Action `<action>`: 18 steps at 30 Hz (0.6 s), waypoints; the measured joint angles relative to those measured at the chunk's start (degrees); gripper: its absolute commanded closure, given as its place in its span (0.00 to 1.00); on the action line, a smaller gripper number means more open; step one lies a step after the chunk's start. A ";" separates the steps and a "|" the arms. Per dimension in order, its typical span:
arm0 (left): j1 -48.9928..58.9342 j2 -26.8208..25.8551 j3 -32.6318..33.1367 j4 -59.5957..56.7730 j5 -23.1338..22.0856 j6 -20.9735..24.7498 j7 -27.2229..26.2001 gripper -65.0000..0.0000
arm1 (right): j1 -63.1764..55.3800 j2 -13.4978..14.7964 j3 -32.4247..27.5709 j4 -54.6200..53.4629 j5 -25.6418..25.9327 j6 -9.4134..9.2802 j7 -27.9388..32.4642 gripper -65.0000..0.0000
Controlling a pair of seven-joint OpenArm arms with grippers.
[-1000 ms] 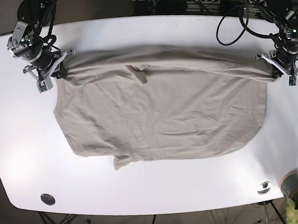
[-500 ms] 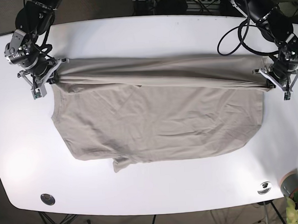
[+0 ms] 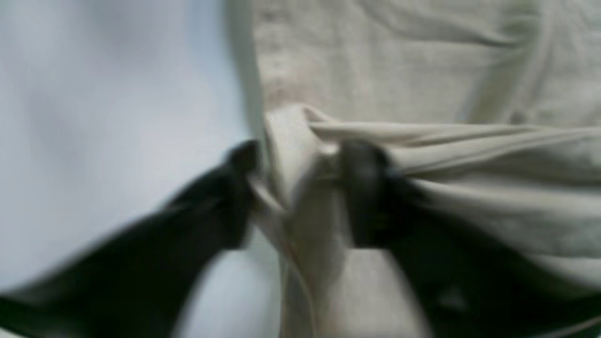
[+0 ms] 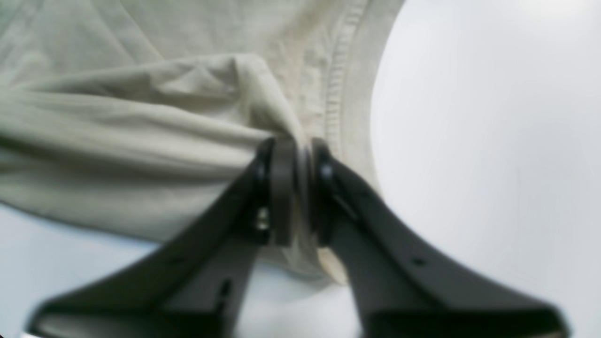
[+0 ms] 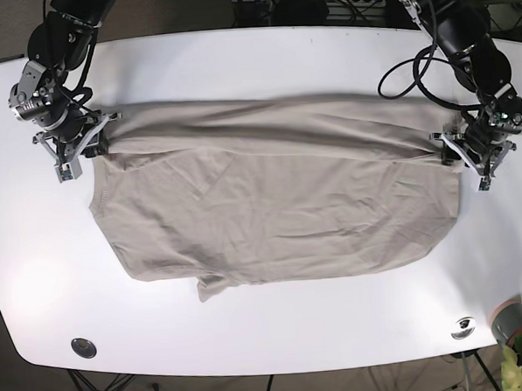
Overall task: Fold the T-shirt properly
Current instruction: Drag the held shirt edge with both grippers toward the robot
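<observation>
A beige T-shirt [image 5: 279, 203] lies spread across the white table [image 5: 254, 64], its far half gathered into a loose fold between the two arms. My left gripper [image 5: 463, 156] sits at the shirt's right edge, and in the left wrist view the left gripper [image 3: 296, 188] is opening around a bunched corner of T-shirt [image 3: 422, 75]. My right gripper [image 5: 90, 147] is at the shirt's left edge. Seen from the right wrist, the right gripper [image 4: 300, 188] is starting to open around T-shirt [image 4: 141, 122] cloth beside a stitched hem.
A grey pot with a plant [image 5: 516, 327] stands at the front right corner. Two round metal fittings [image 5: 83, 348] [image 5: 463, 327] sit in the table near its front edge. Cables [image 5: 410, 39] hang at the back right.
Both grippers have moved toward the table's front, carrying the fold of the shirt slightly forward. The left gripper has come inward from the right edge.
</observation>
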 measured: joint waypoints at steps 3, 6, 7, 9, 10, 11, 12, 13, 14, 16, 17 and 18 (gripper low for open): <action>0.31 0.00 -0.07 0.87 0.00 0.00 -0.13 0.19 | -0.57 0.50 -0.02 1.16 -0.17 0.07 -0.15 0.37; 0.90 -0.02 -0.07 2.69 0.00 0.00 -0.09 0.22 | -1.46 0.96 0.74 3.61 0.02 0.02 0.20 0.33; 1.29 -0.02 -0.09 3.48 0.00 0.00 -0.11 0.23 | -1.84 0.90 1.33 4.46 0.26 0.04 0.31 0.34; 2.93 -0.04 -0.02 5.73 -0.20 0.02 -0.57 0.26 | -3.06 0.76 2.60 5.77 0.48 0.04 0.42 0.37; 3.74 -0.04 0.04 6.82 -0.33 0.02 -1.05 0.29 | -3.45 0.74 3.06 6.05 0.52 0.07 0.42 0.38; 5.31 -0.13 0.04 8.44 -0.46 0.02 -1.64 0.31 | -4.17 0.79 3.50 6.08 0.22 0.04 0.28 0.39; 7.04 -0.24 -0.07 9.55 -0.22 0.00 -2.10 0.32 | -4.50 0.74 3.98 6.03 -0.26 0.00 -0.07 0.39; 8.63 -0.17 -0.17 10.51 0.07 0.02 -3.45 0.33 | -4.90 0.70 4.57 5.99 -0.13 0.07 -0.02 0.38; 9.86 -0.13 -0.15 11.08 -0.02 0.13 -4.98 0.34 | -5.16 0.66 5.03 5.97 -0.15 0.07 -0.04 0.38; 12.70 0.00 -0.07 11.72 -0.13 0.04 -8.92 0.36 | -5.90 0.79 5.57 5.99 -0.15 -0.02 0.02 0.38; 13.88 0.04 -0.04 11.72 0.09 0.00 -10.45 0.36 | -6.29 0.79 5.57 5.99 -0.17 -0.07 0.02 0.38; 14.75 0.11 0.02 11.69 0.15 0.02 -12.00 0.37 | -6.51 0.76 5.55 5.99 0.02 -0.09 0.09 0.38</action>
